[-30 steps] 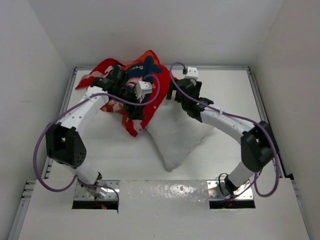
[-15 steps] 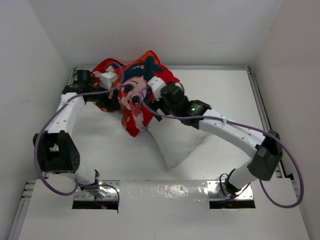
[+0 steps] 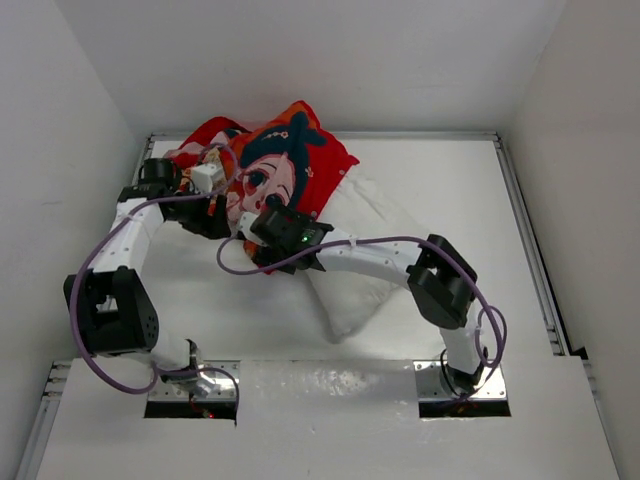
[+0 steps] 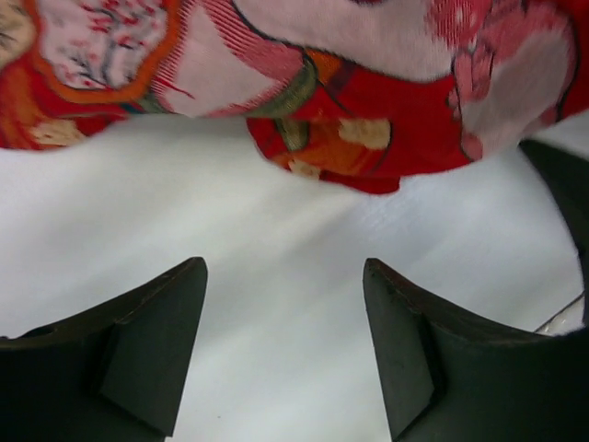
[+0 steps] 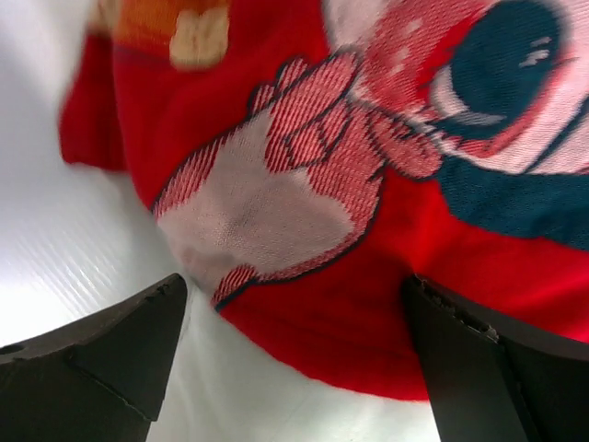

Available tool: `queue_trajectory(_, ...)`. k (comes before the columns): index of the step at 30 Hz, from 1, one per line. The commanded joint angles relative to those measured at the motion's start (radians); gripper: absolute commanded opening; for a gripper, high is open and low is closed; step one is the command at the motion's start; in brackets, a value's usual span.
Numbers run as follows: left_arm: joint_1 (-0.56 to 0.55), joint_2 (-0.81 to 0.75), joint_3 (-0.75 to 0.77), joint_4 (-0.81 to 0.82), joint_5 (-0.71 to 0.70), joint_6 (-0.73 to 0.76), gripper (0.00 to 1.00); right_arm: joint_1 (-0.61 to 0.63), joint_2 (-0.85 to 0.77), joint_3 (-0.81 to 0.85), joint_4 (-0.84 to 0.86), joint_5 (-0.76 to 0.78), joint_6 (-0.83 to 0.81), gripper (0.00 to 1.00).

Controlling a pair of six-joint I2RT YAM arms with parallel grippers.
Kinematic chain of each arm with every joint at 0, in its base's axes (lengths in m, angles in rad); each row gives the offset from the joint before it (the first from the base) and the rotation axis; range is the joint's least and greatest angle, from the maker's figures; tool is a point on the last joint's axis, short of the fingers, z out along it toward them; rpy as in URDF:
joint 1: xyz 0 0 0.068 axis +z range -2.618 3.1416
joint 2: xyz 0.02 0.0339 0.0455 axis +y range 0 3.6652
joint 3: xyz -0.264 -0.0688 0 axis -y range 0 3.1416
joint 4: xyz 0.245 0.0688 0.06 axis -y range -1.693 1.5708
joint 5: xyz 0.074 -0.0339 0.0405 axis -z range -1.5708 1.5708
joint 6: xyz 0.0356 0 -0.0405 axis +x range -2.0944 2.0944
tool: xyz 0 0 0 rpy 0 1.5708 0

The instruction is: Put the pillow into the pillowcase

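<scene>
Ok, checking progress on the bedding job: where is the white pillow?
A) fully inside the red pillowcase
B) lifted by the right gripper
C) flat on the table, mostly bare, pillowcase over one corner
C: the pillow lies on the table, with the pillowcase covering only its far left corner.

White table [image 3: 470,185], bare white walls [image 3: 330,60] — bright

The left arm [image 3: 128,228] reaches forward along the left side, wrist turned inward, the left gripper [image 4: 283,276] with jaws parted. The right arm [image 3: 372,258] folds at the elbow and stretches leftward, the right gripper [image 5: 294,287] spread wide; from above, its fingertips seem hidden.
</scene>
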Motion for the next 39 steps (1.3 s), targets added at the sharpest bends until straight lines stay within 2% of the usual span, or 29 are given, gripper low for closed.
queue_trajectory(1,-0.061,-0.004,-0.03,-0.032,-0.019,0.136,0.66,0.006,-0.045,0.019,0.0,0.059,0.026,0.99)
queue_trajectory(2,-0.132,-0.01,-0.045,-0.041,-0.038,0.226,0.62,0.003,-0.057,0.021,-0.007,0.041,0.049,0.99)
queue_trajectory(4,-0.228,-0.034,-0.112,-0.017,-0.147,0.308,0.61,-0.015,-0.144,-0.039,0.054,-0.022,0.124,0.99)
queue_trajectory(5,-0.307,-0.088,-0.184,0.051,-0.196,0.375,0.61,-0.029,-0.183,-0.063,0.071,-0.043,0.153,0.99)
queue_trajectory(7,-0.363,-0.149,-0.247,0.099,-0.278,0.478,0.62,-0.098,-0.29,-0.108,0.081,-0.14,0.247,0.99)
queue_trajectory(8,-0.396,-0.156,-0.247,0.089,-0.298,0.57,0.64,-0.13,-0.324,-0.119,0.074,-0.183,0.291,0.99)
queue_trajectory(9,-0.403,-0.15,-0.237,0.083,-0.322,0.597,0.65,-0.162,-0.356,-0.136,0.068,-0.227,0.351,0.99)
queue_trajectory(10,-0.404,-0.154,-0.234,0.086,-0.324,0.655,0.66,-0.233,-0.411,-0.142,0.061,-0.304,0.377,0.99)
queue_trajectory(12,-0.409,-0.182,-0.258,0.089,-0.301,0.779,0.66,-0.317,-0.458,-0.166,0.061,-0.33,0.419,0.99)
queue_trajectory(13,-0.411,-0.226,-0.305,0.112,-0.284,0.893,0.66,-0.339,-0.487,-0.17,0.061,-0.335,0.425,0.99)
queue_trajectory(16,-0.412,-0.283,-0.391,0.113,-0.186,1.095,0.66,-0.44,-0.519,-0.171,0.058,-0.381,0.463,0.99)
queue_trajectory(18,-0.415,-0.259,-0.412,0.118,-0.123,1.152,0.67,-0.527,-0.525,-0.174,0.071,-0.425,0.514,0.99)
queue_trajectory(20,-0.418,-0.211,-0.403,0.115,-0.094,1.161,0.66,-0.58,-0.519,-0.165,0.077,-0.468,0.555,0.99)
queue_trajectory(22,-0.403,-0.167,-0.345,0.147,-0.071,1.065,0.61,-0.649,-0.51,-0.153,0.073,-0.493,0.576,0.99)
queue_trajectory(23,-0.388,-0.188,-0.327,0.185,-0.013,0.873,0.61,-0.661,-0.504,-0.139,0.061,-0.486,0.551,0.99)
queue_trajectory(25,-0.342,-0.225,-0.275,0.337,0.046,0.649,0.64,-0.661,-0.504,-0.143,0.054,-0.481,0.482,0.99)
queue_trajectory(27,-0.337,-0.251,-0.19,0.376,0.082,0.406,0.66,-0.654,-0.513,-0.182,0.045,-0.513,0.416,0.98)
queue_trajectory(30,-0.335,-0.236,-0.087,0.324,0.168,0.28,0.68,-0.628,-0.531,-0.249,0.05,-0.593,0.378,0.97)
queue_trajectory(32,-0.335,-0.234,-0.076,0.281,0.201,0.31,0.68,-0.623,-0.548,-0.309,0.089,-0.64,0.396,0.98)
queue_trajectory(34,-0.335,-0.237,-0.1,0.209,0.189,0.408,0.68,-0.623,-0.576,-0.338,0.105,-0.642,0.419,0.99)
queue_trajectory(35,-0.335,-0.236,-0.111,0.163,0.187,0.484,0.67,-0.626,-0.581,-0.352,0.107,-0.621,0.43,0.99)
queue_trajectory(36,-0.342,-0.228,-0.132,0.041,0.187,0.699,0.66,-0.626,-0.582,-0.352,0.102,-0.57,0.433,0.99)
queue_trajectory(39,-0.372,-0.19,-0.187,-0.022,0.098,0.875,0.6,-0.629,-0.556,-0.299,0.045,-0.515,0.424,0.99)
